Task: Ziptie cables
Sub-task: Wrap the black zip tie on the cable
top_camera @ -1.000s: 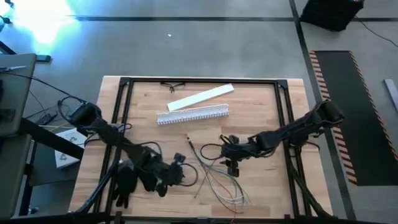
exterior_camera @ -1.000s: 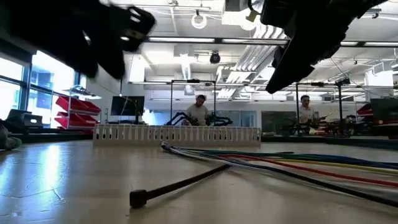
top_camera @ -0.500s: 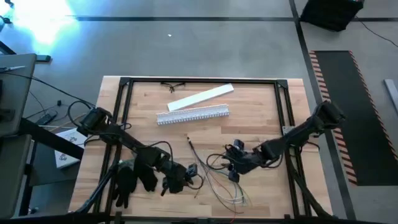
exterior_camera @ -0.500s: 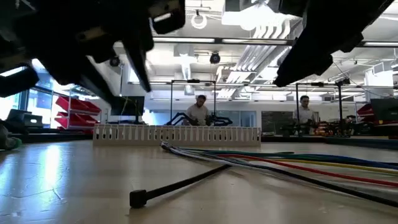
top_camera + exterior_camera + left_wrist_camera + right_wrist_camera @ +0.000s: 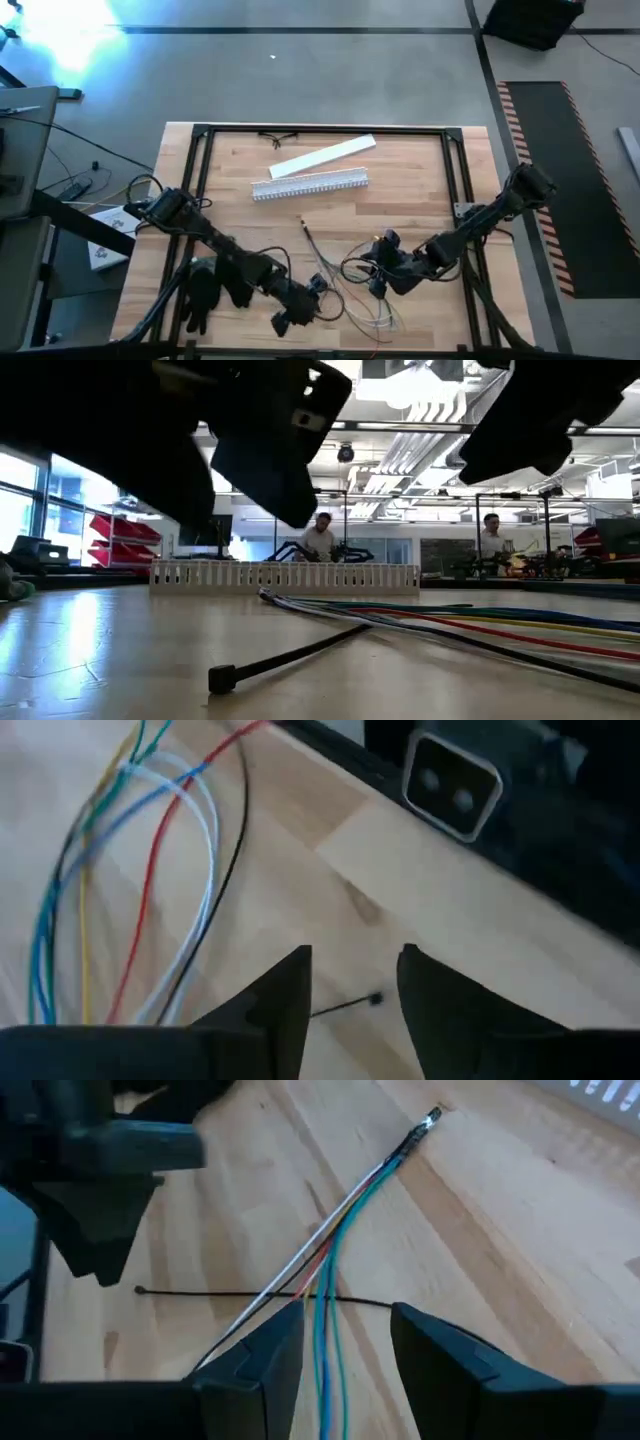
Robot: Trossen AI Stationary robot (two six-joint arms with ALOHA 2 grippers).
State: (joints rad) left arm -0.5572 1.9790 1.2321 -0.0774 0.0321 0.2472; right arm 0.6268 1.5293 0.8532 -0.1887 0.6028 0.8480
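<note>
Left gripper [image 5: 300,312], lower centre of the high view, moved a little right and toward the front edge of the desk [image 5: 420,170], fingers spread, empty. Cables [image 5: 345,290] fanned just right of it, zip tie [image 5: 250,1295] lying across them unfastened. Right gripper [image 5: 378,272] lowered alongside, spread too; likely closing in for grasps.

Robotics lab: seated people [image 5: 320,537] at other arm rigs [image 5: 310,550].

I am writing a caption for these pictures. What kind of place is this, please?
Probably a robotics lab or workshop. Beyond the wooden table the low view shows an open ceiling with ducts, two people seated at other robot arms, and red storage bins by big windows.
</note>
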